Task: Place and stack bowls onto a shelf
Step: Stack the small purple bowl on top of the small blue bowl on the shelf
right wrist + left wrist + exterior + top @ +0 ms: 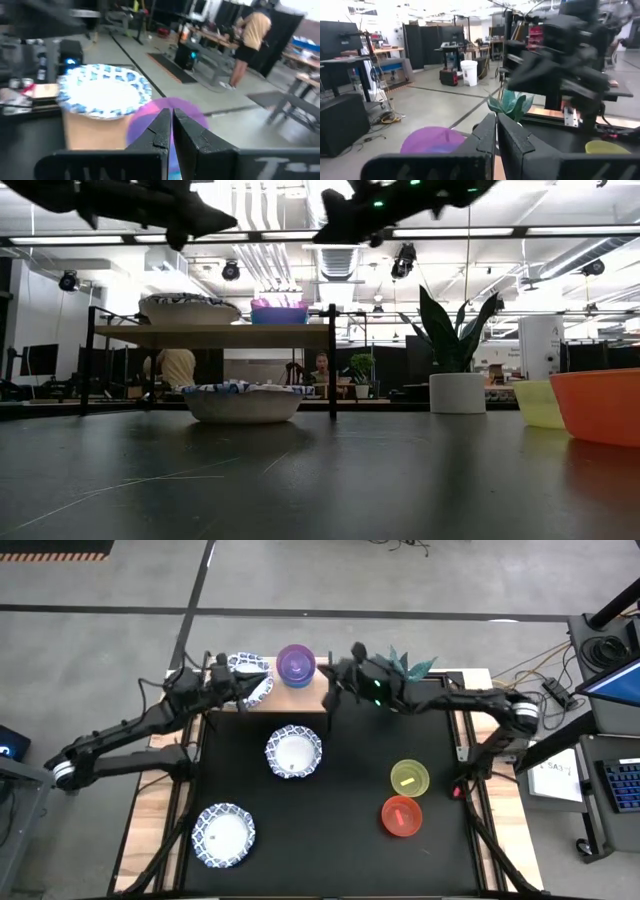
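Nearest the front of the black table (340, 860) sits a patterned bowl (223, 835) with a white middle and a blue-and-white rim. It has nothing in it. Off to the right, a red bowl (401, 816) and a yellow bowl (409, 778) sit close together. Each has a small light streak inside; what it is cannot be told.

A bit farther back, near the middle of the table, is a second patterned bowl (294, 752). It stands just in front of the shelf (225, 335).

The shelf is at the back edge of the table. On its wood top are a third patterned bowl (255, 672) on the left and a purple bowl (296, 664) sitting inside a blue bowl (279, 315) to the right.

The left gripper (248, 683) hangs over the shelf by the patterned bowl. Its fingers (485, 135) are pressed close together and hold nothing. The right gripper (333, 683) hangs over the right end of the shelf, beside the purple bowl. Its fingers (161, 129) are also closed up tight with nothing between them.

Behind the right gripper stands a white pot with a green plant (457, 365).
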Tool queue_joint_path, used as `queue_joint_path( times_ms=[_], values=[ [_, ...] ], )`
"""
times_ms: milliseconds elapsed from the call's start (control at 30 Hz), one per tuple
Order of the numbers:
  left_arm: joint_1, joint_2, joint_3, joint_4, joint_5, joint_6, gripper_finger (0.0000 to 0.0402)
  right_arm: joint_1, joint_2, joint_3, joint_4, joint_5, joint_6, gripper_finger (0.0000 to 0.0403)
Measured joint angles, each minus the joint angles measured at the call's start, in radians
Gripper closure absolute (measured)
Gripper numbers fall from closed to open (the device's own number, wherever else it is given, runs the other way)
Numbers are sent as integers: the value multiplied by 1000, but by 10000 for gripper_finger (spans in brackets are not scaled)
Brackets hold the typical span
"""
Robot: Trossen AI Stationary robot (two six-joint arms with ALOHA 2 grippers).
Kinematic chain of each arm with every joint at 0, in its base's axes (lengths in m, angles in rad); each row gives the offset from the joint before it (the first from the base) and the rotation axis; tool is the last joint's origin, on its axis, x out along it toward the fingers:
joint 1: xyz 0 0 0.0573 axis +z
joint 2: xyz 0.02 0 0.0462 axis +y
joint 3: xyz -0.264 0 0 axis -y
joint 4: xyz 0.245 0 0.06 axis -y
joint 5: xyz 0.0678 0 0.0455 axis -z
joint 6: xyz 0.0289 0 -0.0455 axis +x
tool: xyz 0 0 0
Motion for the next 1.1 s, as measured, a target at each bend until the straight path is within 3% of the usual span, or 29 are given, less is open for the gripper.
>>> queue_joint_path(
  times_ms=[267,467,900,1100],
  values=[
    [0,-134,-82,-5,0,-2,401,-74,221,324,-141,-1,13,394],
    [0,-181,-106,-6,0,0,401,-110,361,494,-183,-1,13,394],
    [0,-223,-121,-23,0,4,402,-151,624,790,-290,1,19,394],
    [0,-239,-121,-41,0,5,402,-160,660,834,-384,0,65,394]
  ],
)
